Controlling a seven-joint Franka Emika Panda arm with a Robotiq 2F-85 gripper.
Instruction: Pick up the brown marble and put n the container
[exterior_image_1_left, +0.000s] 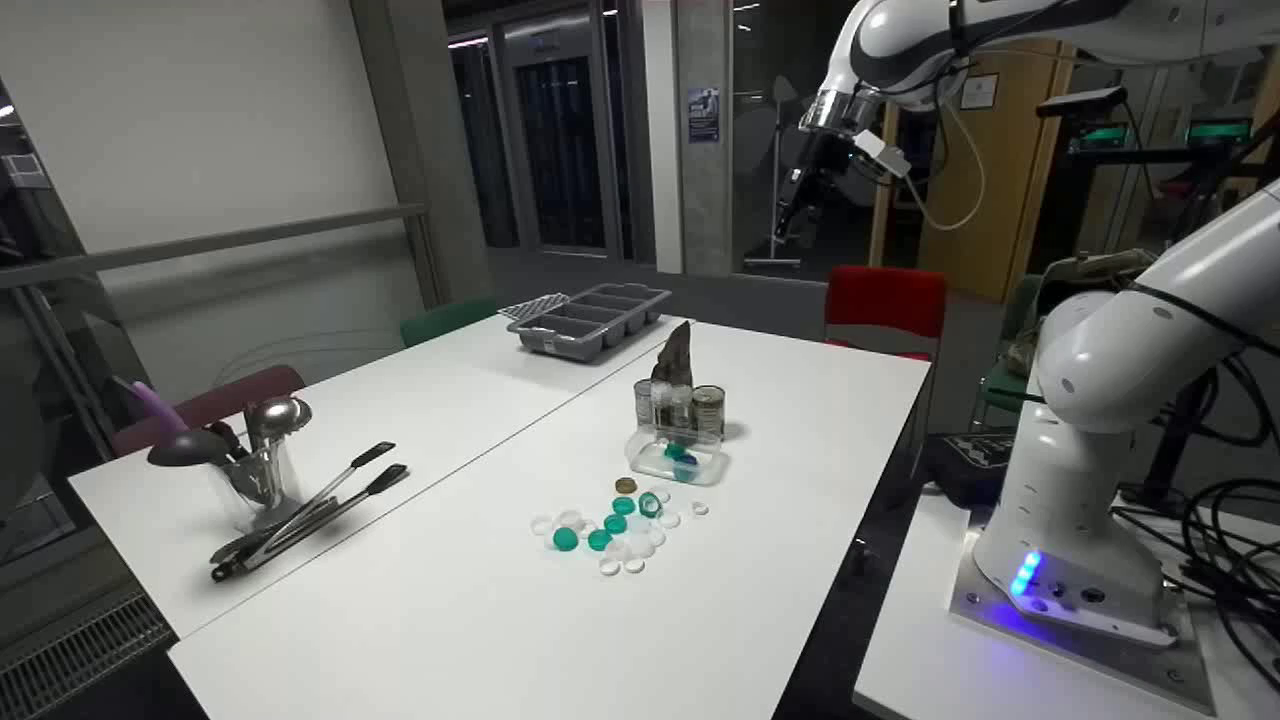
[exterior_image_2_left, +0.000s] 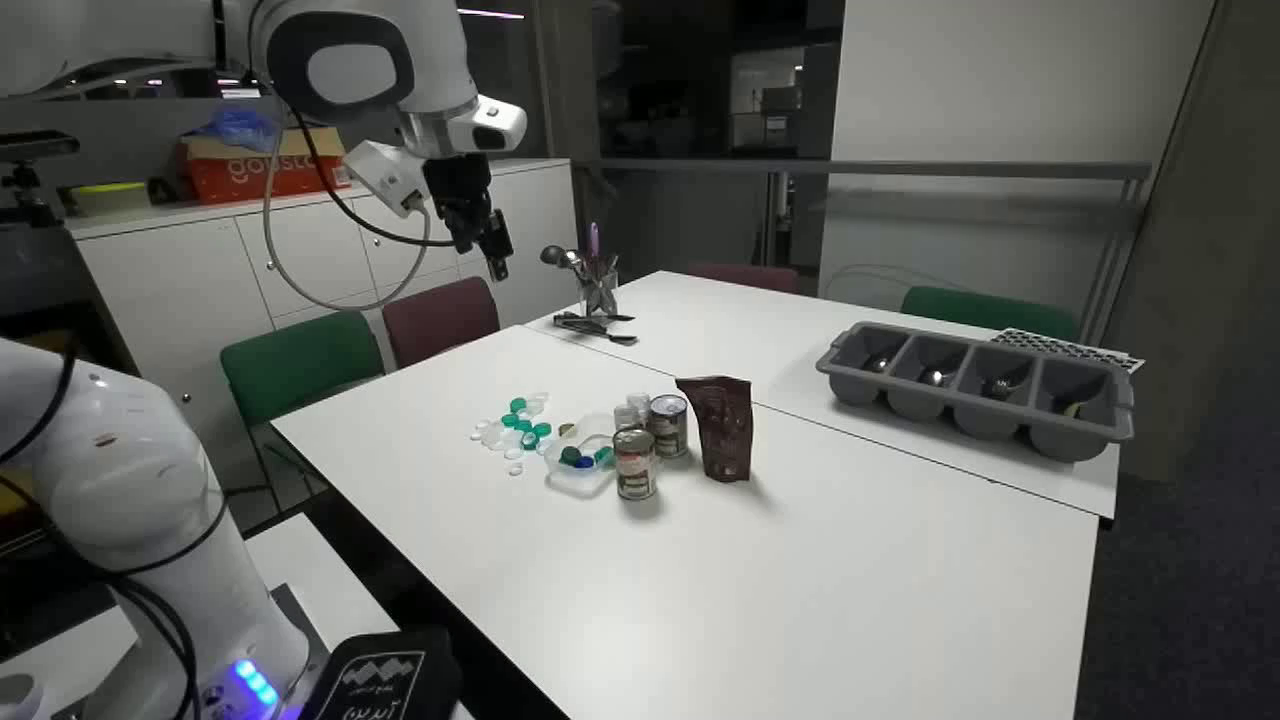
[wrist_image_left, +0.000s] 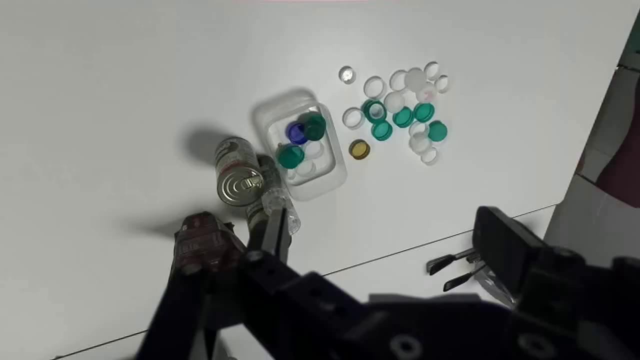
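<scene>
Brown cap (wrist_image_left: 359, 149), green caps (wrist_image_left: 382, 130), blue cap (wrist_image_left: 297, 133), grey tray (exterior_image_2_left: 985, 414), white table (exterior_image_2_left: 860, 580).

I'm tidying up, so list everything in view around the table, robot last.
Plastic container: one, clear, on table
Brown cap: one, brown, beside container
Green caps: about seven, green, two in container
Blue cap: one, blue, in container
Clear caps: over a dozen, whitish, mostly loose
Cans: two, silvery, near container
Jars: two, clear, by cans
Pouch: one, brown, by cans
Cutlery tray: one, grey, on table
Panel: one, white, beside tray
Tongs: one pair, silver-black, on table
Utensil cup: one, clear, by tongs
Chairs: several, green, red, maroon, around table
Case: one, black, beside table
Arm: one, white, beside table
Hand: one, black, open above table
</scene>
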